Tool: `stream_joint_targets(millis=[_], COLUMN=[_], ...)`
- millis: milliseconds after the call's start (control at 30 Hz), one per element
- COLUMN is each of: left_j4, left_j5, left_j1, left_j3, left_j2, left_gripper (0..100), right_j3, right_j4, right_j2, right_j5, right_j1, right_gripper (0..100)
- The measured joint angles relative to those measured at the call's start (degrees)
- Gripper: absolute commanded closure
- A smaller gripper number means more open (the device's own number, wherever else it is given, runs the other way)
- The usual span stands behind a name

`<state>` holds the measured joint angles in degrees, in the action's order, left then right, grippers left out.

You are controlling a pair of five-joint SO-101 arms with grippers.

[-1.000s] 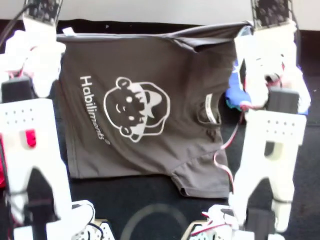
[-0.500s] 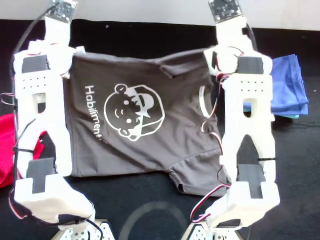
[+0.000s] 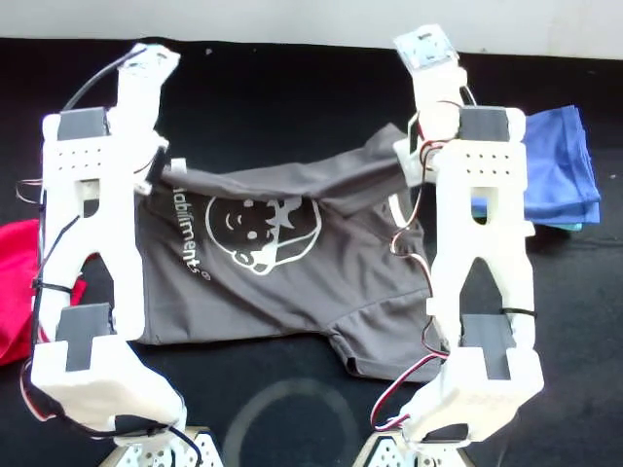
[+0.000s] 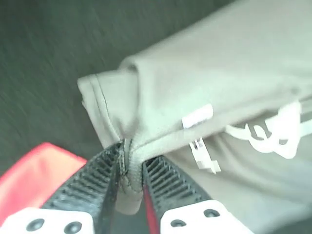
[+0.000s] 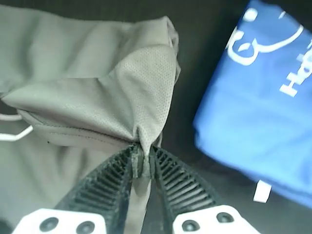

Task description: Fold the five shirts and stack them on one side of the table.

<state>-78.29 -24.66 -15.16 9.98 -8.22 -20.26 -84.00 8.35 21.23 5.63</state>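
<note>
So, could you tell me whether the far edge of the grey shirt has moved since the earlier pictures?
Yes. The far edge of the grey shirt has been pulled toward the near side, away from the far edge of the table.

An edge crops the red shirt point(image 3: 15, 292); the right arm point(image 3: 482, 243) partly hides the blue shirt point(image 3: 560, 165).

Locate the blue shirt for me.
In the high view the blue shirt lies folded on the right side of the table, just outside the right arm and apart from the grey shirt that the right gripper pinches.
</note>
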Motion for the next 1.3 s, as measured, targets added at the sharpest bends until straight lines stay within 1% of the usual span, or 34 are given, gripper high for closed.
stream_joint_targets(millis=[100,167,300,400,533,633,700,833,933,1067,1300], left_j4=[-6.4,-11.3,-18.5,-19.7,-19.8,-14.9,-11.0,-3.7,1.7,6.7,7.6], left_j5=[0.0,-0.5,-3.0,-3.4,-3.7,-4.8,-5.6,-6.0,-6.1,-6.1,-6.1], left_j1=[0.0,0.0,0.0,0.0,0.0,0.0,0.0,0.0,0.0,0.0,0.0], left_j3=[2.8,4.3,4.7,3.4,-5.1,-15.1,-22.9,-37.2,-45.2,-50.9,-52.4], left_j2=[0.0,0.0,0.0,1.1,8.2,15.1,19.5,25.8,27.9,28.1,28.1], left_gripper=[99,99,99,99,99,99,99,99,99,99,99], right_j3=[0.0,1.5,10.7,22.3,37.9,46.8,50.1,53.2,55.0,58.7,61.5], right_j4=[-3.1,-3.5,-1.9,1.1,5.0,5.4,4.9,-0.1,-3.6,-7.0,-11.1], right_j2=[-2.0,-6.8,-19.3,-28.7,-39.9,-46.4,-50.2,-55.7,-58.7,-62.5,-68.8], right_j5=[-3.3,-4.0,-4.1,-4.1,-4.1,-4.1,-4.1,-3.0,-1.8,-1.4,-1.1], right_j1=[-0.1,-0.1,0.4,0.6,0.6,0.6,0.6,0.6,0.6,0.6,0.7], right_gripper=[99.2,99.2,99.2,99.2,99.2,99.2,99.2,99.2,99.2,99.2,99.2])
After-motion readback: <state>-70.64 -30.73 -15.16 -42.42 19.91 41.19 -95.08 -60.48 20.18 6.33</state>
